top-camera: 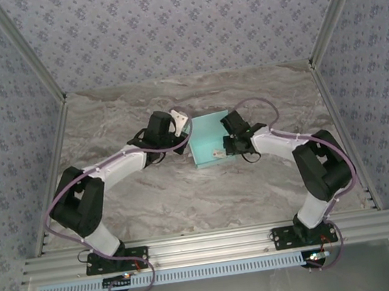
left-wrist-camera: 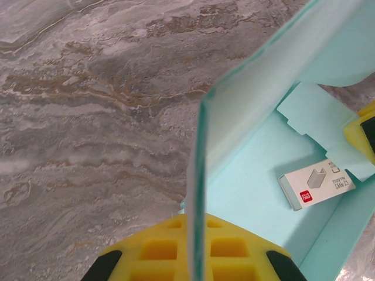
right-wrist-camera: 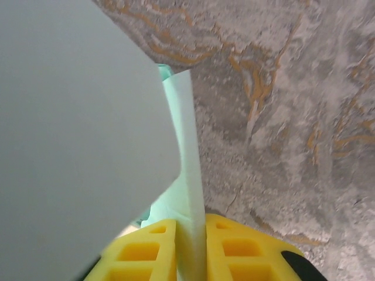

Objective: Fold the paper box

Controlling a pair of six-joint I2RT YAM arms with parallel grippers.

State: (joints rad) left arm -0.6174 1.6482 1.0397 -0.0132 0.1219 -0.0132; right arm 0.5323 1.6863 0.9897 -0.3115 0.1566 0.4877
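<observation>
Left gripper [left-wrist-camera: 196, 237] pinches a raised side wall and right gripper is part open around a card edge of the paper box [top-camera: 207, 140], which sits centrally on the table [top-camera: 187, 197] between them. I judge wall-raising is in hand; next I must tuck the end flaps. Thin mint card, open-topped, white packet [left-wrist-camera: 316, 184] inside

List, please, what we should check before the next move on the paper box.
1. Left gripper clamped on a raised wall of the paper box: ok.
2. Right gripper part open around a card edge at the box's right side: ok.
3. Card seated squarely between the pads of both grippers: ok in both wrist views.
4. Box interior free of loose items: not ok, a small white carton lies on its floor.
5. Remaining flaps creased and ready to tuck: cannot tell.
</observation>
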